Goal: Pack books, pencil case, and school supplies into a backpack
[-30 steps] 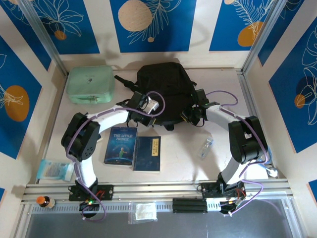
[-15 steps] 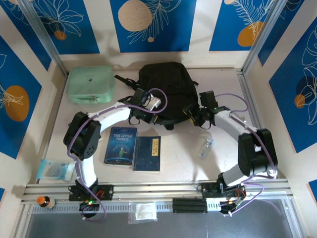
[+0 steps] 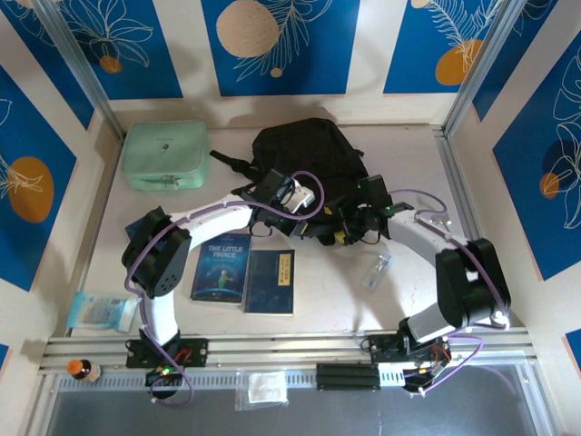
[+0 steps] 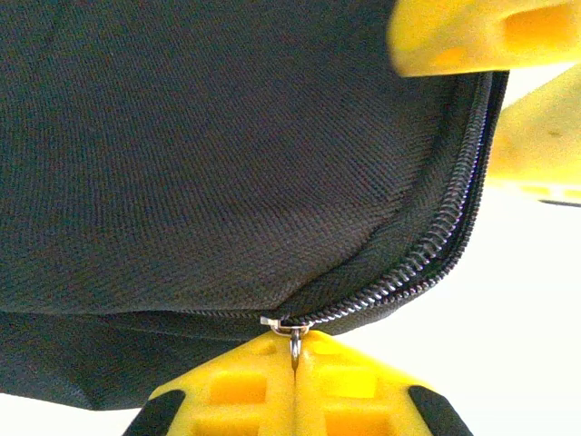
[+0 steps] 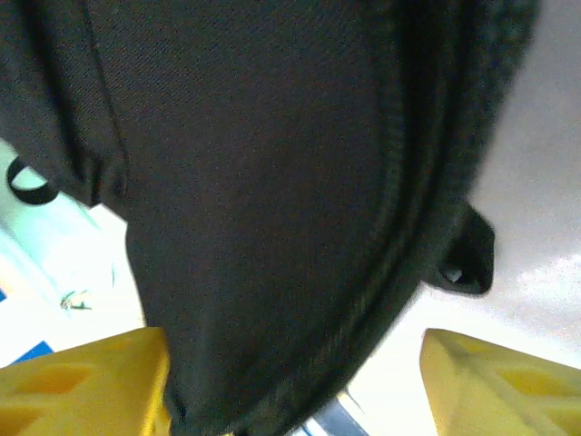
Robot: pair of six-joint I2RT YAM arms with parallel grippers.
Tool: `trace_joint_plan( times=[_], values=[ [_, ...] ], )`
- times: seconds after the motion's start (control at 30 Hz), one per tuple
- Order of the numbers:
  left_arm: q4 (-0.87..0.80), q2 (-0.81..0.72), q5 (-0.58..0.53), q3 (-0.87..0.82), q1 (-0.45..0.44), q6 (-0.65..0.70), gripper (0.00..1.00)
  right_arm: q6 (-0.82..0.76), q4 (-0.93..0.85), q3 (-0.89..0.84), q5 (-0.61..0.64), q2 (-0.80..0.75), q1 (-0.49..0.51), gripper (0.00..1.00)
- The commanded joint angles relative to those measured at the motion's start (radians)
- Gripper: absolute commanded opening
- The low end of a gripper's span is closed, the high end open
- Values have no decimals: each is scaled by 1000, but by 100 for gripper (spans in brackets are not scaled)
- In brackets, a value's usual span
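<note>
Black fabric backpack: flat, at the back of the table.
Left gripper: clenched on the backpack's metal zipper pull, likely to unzip.
Right gripper: spread, straddling the backpack's edge, probably bracing.
Thin paperback books: just near of the backpack, unpacked.

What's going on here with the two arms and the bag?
Both arms are working on the black backpack at the back of the table. The left hand is shut on the zipper pull, apparently to unzip it. The right hand is open with the backpack's edge between its fingers. The two books and the small clear plastic piece lie on the table in front, not yet packed.
</note>
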Motion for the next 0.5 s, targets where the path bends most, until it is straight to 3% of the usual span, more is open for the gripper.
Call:
trace_joint_plan(
  times=[0.0, 0.1, 0.2, 0.33, 0.47],
  values=[
    [-39, -46, -19, 6, 3, 11, 0, 14, -28, 57, 50, 56, 12, 57],
    [-81, -54, -82, 2, 7, 32, 0, -7, -37, 62, 122, 65, 23, 31],
    [-132, -66, -162, -8, 25, 61, 0, -37, -75, 65, 183, 50, 25, 17],
    [-199, -84, -305, -30, 52, 142, 0, -72, -111, 62, 236, 5, 22, 10],
    [-226, -60, -363, -20, 89, 187, 0, -103, -133, 66, 259, -39, 19, 7]
  ],
)
